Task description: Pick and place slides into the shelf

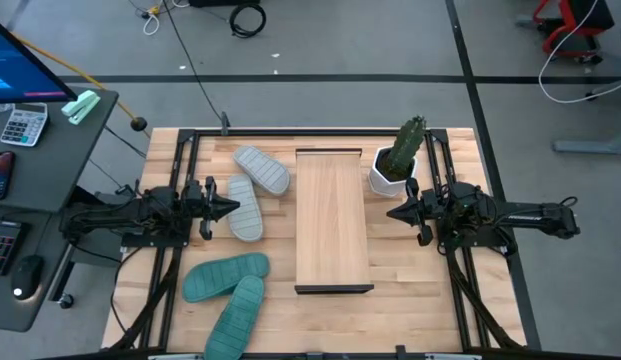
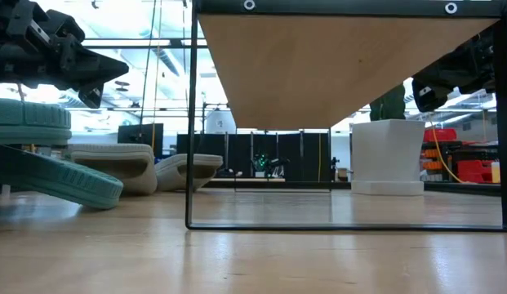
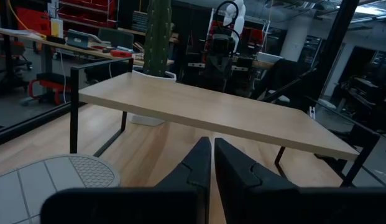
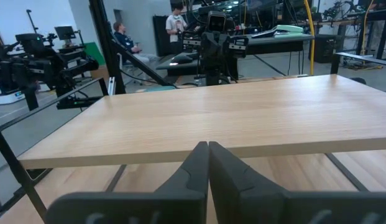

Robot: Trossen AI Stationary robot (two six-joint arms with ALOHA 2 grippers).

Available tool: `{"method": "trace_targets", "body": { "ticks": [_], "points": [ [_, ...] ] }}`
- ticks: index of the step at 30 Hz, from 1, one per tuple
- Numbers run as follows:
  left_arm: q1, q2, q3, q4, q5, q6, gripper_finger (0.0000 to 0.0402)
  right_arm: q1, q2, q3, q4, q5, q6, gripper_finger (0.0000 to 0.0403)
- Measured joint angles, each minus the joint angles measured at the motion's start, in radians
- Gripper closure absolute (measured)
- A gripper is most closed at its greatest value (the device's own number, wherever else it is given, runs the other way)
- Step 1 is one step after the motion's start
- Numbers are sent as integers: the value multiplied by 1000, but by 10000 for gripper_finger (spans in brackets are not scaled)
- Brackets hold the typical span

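The shelf is a light-wood board on a dark metal frame, standing in the table's middle. Two light grey slides lie sole-up left of it, toward the far side. Two teal-green slides lie at the near left, one overlapping the other. My left gripper is shut and hovers above the nearer grey slide, whose ribbed sole shows in the left wrist view. My right gripper is shut, hovering right of the shelf at about board height.
A white pot with a green cactus stands at the shelf's far right corner, close to my right gripper. Bare tabletop lies near the shelf's near end. A desk with a calculator sits beyond the table's left edge. People show in the room behind.
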Motion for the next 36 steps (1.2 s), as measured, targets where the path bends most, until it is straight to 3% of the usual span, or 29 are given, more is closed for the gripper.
{"method": "trace_targets", "body": {
  "ticks": [26,36],
  "points": [
    [0,0,0,0,-15,2,369,0,0,0,0,0,0,385],
    [0,0,0,0,-30,87,379,0,0,0,0,9,-75,385]
  ]
}}
